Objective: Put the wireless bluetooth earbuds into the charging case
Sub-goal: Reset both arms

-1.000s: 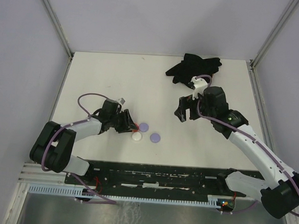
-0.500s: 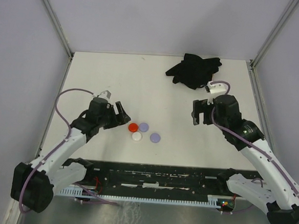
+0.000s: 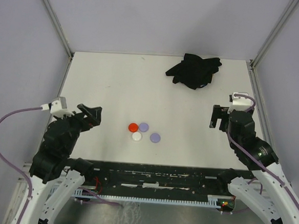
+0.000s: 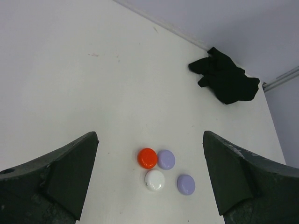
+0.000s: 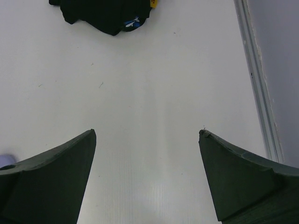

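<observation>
Red disc (image 3: 133,127), white disc (image 3: 136,136) and two lavender discs (image 3: 155,137) cluster near the desk's middle toward its near edge, no loose earbuds visible to me, and with left gripper (image 3: 90,112) and right gripper (image 3: 218,117) both gaping empty, I fear wide jaws closing on one would knock its neighbours away.

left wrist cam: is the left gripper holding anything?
No, the left gripper stands wide open and empty; the red disc lies on the table ahead of it.

Four discs (image 3: 144,127) clustered at table (image 3: 105,83) centre; cloth (image 3: 193,70) behind, rightward.
</observation>
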You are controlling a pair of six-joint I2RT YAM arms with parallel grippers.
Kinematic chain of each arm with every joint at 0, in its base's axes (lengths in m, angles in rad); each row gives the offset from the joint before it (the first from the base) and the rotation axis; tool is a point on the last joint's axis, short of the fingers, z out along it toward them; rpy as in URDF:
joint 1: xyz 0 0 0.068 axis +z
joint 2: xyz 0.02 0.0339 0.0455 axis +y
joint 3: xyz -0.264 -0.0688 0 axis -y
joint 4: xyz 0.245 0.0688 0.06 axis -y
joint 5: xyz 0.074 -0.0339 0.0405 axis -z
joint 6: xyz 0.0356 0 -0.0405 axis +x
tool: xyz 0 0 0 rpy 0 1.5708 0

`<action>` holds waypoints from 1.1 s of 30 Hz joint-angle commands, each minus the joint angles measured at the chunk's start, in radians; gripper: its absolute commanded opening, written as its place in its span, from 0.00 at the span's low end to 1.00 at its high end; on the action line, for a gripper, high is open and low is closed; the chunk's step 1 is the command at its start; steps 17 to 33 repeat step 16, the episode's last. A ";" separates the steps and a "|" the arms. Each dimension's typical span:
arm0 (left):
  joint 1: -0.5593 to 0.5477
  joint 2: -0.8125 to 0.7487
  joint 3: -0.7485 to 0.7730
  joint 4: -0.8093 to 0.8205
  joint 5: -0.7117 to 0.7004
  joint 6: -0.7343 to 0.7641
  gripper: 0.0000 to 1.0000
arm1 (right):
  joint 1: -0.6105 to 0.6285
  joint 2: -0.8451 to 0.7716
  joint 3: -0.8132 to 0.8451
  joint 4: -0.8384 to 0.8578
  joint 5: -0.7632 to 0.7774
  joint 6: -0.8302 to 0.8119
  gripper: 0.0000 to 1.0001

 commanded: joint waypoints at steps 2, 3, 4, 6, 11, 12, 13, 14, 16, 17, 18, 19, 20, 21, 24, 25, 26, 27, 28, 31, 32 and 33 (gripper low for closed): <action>0.002 -0.111 0.015 -0.017 -0.110 0.089 0.99 | -0.002 -0.053 -0.023 0.045 0.067 0.016 0.99; 0.002 -0.128 0.014 -0.016 -0.113 0.096 0.99 | -0.003 -0.056 -0.025 0.046 0.070 0.020 0.99; 0.002 -0.139 0.015 -0.016 -0.116 0.100 0.99 | -0.001 -0.057 -0.026 0.045 0.076 0.028 0.99; 0.002 -0.160 0.011 -0.014 -0.123 0.108 0.99 | -0.002 -0.057 -0.028 0.048 0.076 0.036 0.99; 0.002 -0.178 -0.001 -0.007 -0.122 0.106 0.99 | -0.003 -0.058 -0.032 0.060 0.065 0.044 0.99; 0.002 -0.178 -0.001 -0.007 -0.115 0.105 0.99 | -0.002 -0.059 -0.032 0.065 0.065 0.044 0.99; 0.003 -0.177 -0.002 -0.007 -0.110 0.105 0.99 | -0.002 -0.059 -0.033 0.070 0.064 0.044 0.99; 0.002 -0.178 -0.002 -0.007 -0.106 0.105 0.99 | -0.002 -0.058 -0.032 0.076 0.061 0.044 0.99; 0.002 -0.177 -0.004 -0.006 -0.100 0.109 0.99 | -0.003 -0.046 -0.030 0.080 0.058 0.041 0.99; 0.002 -0.177 -0.004 -0.006 -0.100 0.109 0.99 | -0.003 -0.046 -0.030 0.080 0.058 0.041 0.99; 0.002 -0.177 -0.004 -0.006 -0.100 0.109 0.99 | -0.003 -0.046 -0.030 0.080 0.058 0.041 0.99; 0.002 -0.177 -0.004 -0.006 -0.100 0.109 0.99 | -0.003 -0.046 -0.030 0.080 0.058 0.041 0.99; 0.002 -0.177 -0.004 -0.006 -0.100 0.109 0.99 | -0.003 -0.046 -0.030 0.080 0.058 0.041 0.99; 0.002 -0.177 -0.004 -0.006 -0.100 0.109 0.99 | -0.003 -0.046 -0.030 0.080 0.058 0.041 0.99; 0.002 -0.177 -0.004 -0.006 -0.100 0.109 0.99 | -0.003 -0.046 -0.030 0.080 0.058 0.041 0.99; 0.002 -0.177 -0.004 -0.006 -0.100 0.109 0.99 | -0.003 -0.046 -0.030 0.080 0.058 0.041 0.99; 0.002 -0.177 -0.004 -0.006 -0.100 0.109 0.99 | -0.003 -0.046 -0.030 0.080 0.058 0.041 0.99; 0.002 -0.177 -0.004 -0.006 -0.100 0.109 0.99 | -0.003 -0.046 -0.030 0.080 0.058 0.041 0.99; 0.002 -0.177 -0.004 -0.006 -0.100 0.109 0.99 | -0.003 -0.046 -0.030 0.080 0.058 0.041 0.99; 0.002 -0.177 -0.004 -0.006 -0.100 0.109 0.99 | -0.003 -0.046 -0.030 0.080 0.058 0.041 0.99; 0.002 -0.177 -0.004 -0.006 -0.100 0.109 0.99 | -0.003 -0.046 -0.030 0.080 0.058 0.041 0.99; 0.002 -0.177 -0.004 -0.006 -0.100 0.109 0.99 | -0.003 -0.046 -0.030 0.080 0.058 0.041 0.99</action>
